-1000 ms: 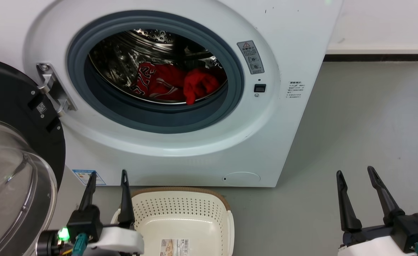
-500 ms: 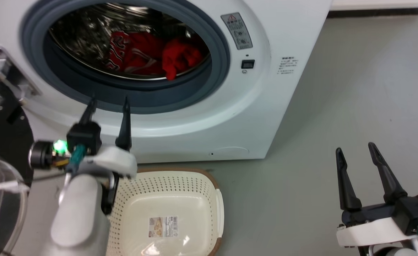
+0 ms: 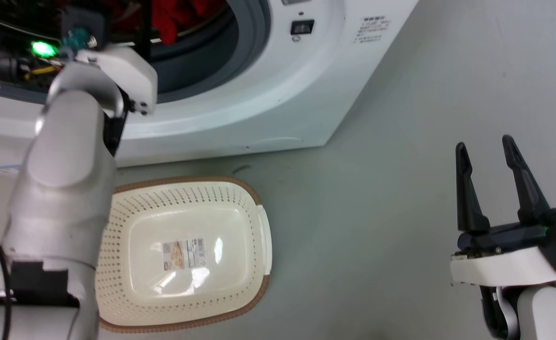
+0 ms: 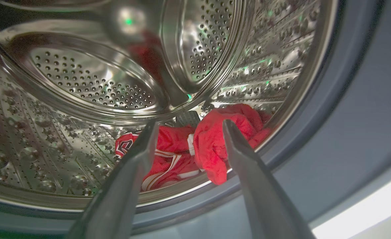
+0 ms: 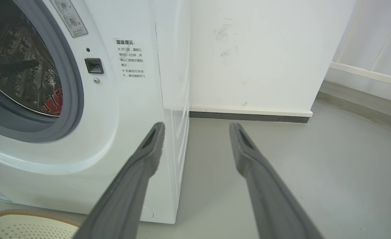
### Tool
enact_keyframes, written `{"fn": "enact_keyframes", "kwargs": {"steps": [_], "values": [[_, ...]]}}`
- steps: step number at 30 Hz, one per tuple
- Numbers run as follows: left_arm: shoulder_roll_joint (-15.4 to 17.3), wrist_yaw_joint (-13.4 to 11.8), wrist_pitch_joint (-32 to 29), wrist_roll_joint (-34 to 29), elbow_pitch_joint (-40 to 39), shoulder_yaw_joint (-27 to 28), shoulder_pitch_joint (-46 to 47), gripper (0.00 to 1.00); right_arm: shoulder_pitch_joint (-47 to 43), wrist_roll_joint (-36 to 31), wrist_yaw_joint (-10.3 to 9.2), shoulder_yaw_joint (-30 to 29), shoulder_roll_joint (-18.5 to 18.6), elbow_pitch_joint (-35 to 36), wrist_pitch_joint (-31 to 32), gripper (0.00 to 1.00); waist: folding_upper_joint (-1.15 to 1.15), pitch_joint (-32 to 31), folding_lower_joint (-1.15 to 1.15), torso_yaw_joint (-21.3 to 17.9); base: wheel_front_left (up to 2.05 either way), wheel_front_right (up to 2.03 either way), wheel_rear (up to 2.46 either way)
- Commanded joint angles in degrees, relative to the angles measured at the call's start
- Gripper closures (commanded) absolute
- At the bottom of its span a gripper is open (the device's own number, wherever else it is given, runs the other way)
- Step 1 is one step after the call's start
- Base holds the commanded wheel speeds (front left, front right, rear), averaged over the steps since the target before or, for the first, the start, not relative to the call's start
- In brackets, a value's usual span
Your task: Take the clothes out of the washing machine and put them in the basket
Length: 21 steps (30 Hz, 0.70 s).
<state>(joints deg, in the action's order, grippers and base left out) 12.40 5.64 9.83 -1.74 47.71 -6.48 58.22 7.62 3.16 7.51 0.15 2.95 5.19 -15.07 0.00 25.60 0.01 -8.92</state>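
Your left gripper point(image 4: 190, 123) stands wide open and empty at the mouth of the white front-loading washing machine point(image 3: 306, 89), aimed into its perforated steel drum point(image 4: 82, 83). Both garments lie bunched at the drum's 5 o'clock. The plain red garment point(image 4: 215, 139) slumps nearest the opening, its long axis running roughly 1 to 7 o'clock in the wrist view. The red garment with white stripes point(image 4: 163, 159) spreads beside it toward 9 o'clock, touching it. They look light and limp, so pinch a thick fold of the plain one's hump. Your right gripper point(image 3: 484, 143) is open, holding nothing, at 3 o'clock of the cream perforated plastic basket point(image 3: 188, 196).
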Motion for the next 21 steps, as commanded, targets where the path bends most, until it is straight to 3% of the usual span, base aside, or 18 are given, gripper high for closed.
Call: {"fn": "enact_keyframes", "kwargs": {"steps": [1,10,21], "values": [[0.5,0.2,-0.4,0.2,0.6,0.0,1.3,0.0,1.2,0.2,-0.04,0.1,-0.1,0.3,-0.2,0.0,0.0,3.4,-0.01,-2.1,0.0,0.0,0.0],[3.3,1.4,-6.9,0.4,10.6,-3.0,16.4,0.0,5.9,3.2,-0.04,0.4,-0.1,1.1,-0.2,0.0,0.0,12.1,-0.01,-5.3,0.0,0.0,0.0],[6.0,1.7,-14.1,2.0,18.6,-6.1,27.5,0.0,9.2,5.6,-0.04,0.8,-0.1,2.1,-0.2,0.0,0.0,18.8,-0.01,-7.4,0.0,0.0,0.0]]}}
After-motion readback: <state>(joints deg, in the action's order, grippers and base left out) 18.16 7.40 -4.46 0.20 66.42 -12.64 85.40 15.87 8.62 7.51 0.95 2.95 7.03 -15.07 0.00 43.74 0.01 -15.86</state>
